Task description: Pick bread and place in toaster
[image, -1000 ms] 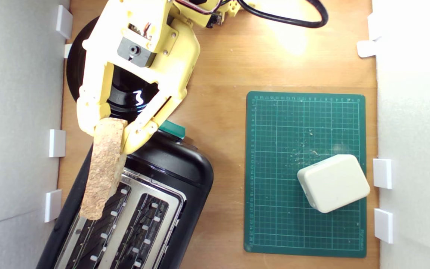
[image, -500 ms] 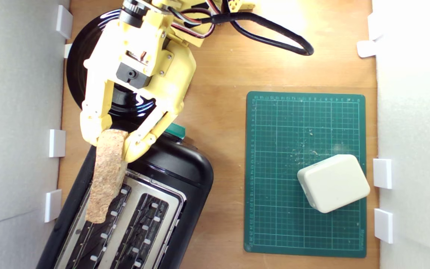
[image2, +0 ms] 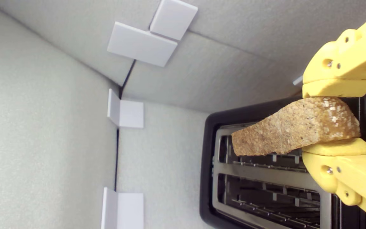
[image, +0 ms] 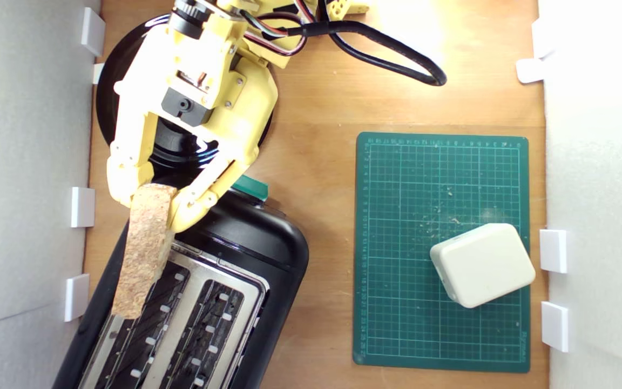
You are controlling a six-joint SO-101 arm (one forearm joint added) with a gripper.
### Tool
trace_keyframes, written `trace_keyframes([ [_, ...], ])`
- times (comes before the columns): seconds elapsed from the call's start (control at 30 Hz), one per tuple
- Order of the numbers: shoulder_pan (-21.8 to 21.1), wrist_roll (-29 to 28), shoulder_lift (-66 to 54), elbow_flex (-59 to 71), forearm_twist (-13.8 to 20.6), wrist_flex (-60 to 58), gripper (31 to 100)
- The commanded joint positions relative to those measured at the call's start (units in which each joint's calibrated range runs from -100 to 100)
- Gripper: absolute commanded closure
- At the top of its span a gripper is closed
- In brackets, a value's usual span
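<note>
- Along the exterior view's left stands the white foam wall (image: 25,162) with small white brackets (image: 82,207).
- My gripper (image: 149,202) is clamped on one end of the bread (image: 143,254); the slice is edge-on, crust up, in the air over the toaster (image: 224,281), above its slot on the exterior view's left.
- Under my yellow frame lies the black plate (image: 107,92), just beside the toaster's teal lever knob (image: 250,187).
- Rightward, a green cutting mat (image: 397,243) carries crumbs and a white rounded block (image: 482,265).
</note>
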Motion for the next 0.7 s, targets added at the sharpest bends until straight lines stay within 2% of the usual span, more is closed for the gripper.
trace_keyframes([
  [0.0,0.8,0.3,-1.3,-5.2,0.3,0.2,70.0],
  [0.13,0.1,0.6,-0.4,-11.4,0.7,4.7,70.0],
  [0.23,0.0,2.1,-0.4,-12.1,-0.1,7.1,70.0],
  [0.5,-0.1,2.1,-0.1,-13.3,-0.1,10.2,70.0],
  [0.67,-0.1,2.1,3.2,-16.8,-1.4,10.3,70.0],
])
